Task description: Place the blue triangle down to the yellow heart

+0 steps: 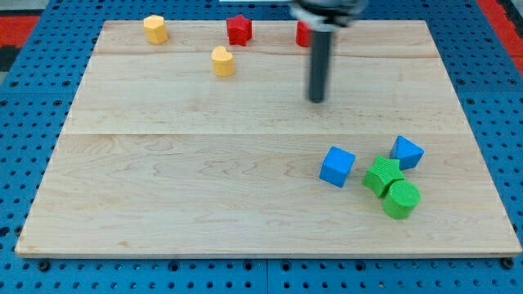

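The blue triangle [406, 152] lies at the view's right, touching the upper right of a green block [382, 175]. The yellow heart [222, 61] sits near the view's top, left of centre. My tip [316, 99] is above the centre-right of the board. It is well above the blue triangle, to its left, and to the right of the yellow heart, touching no block.
A blue cube [337, 167] lies left of the green block. A green cylinder [401, 199] sits below it. A yellow hexagon [155, 28] and a red star [239, 29] sit along the top edge. A red block [302, 34] is partly hidden behind the rod.
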Tool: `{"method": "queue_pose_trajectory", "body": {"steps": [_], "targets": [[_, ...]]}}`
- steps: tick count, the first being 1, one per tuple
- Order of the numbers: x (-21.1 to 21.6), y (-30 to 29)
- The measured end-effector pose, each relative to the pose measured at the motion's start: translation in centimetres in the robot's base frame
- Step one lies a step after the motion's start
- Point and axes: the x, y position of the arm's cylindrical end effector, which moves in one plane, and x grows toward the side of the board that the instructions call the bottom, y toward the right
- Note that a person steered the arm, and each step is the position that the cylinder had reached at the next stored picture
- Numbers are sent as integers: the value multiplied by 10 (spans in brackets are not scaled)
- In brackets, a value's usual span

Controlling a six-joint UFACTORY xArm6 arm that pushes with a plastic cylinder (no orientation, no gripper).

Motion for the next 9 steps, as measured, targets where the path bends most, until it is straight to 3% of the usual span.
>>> {"method": "queue_pose_trajectory", "body": {"steps": [1, 2, 3, 4, 5, 6, 7, 8, 9], "targets": [[28, 97], [84, 167], [140, 167], [153, 84], [128, 70], [111, 22], [102, 16], [103, 88], [84, 46]]}}
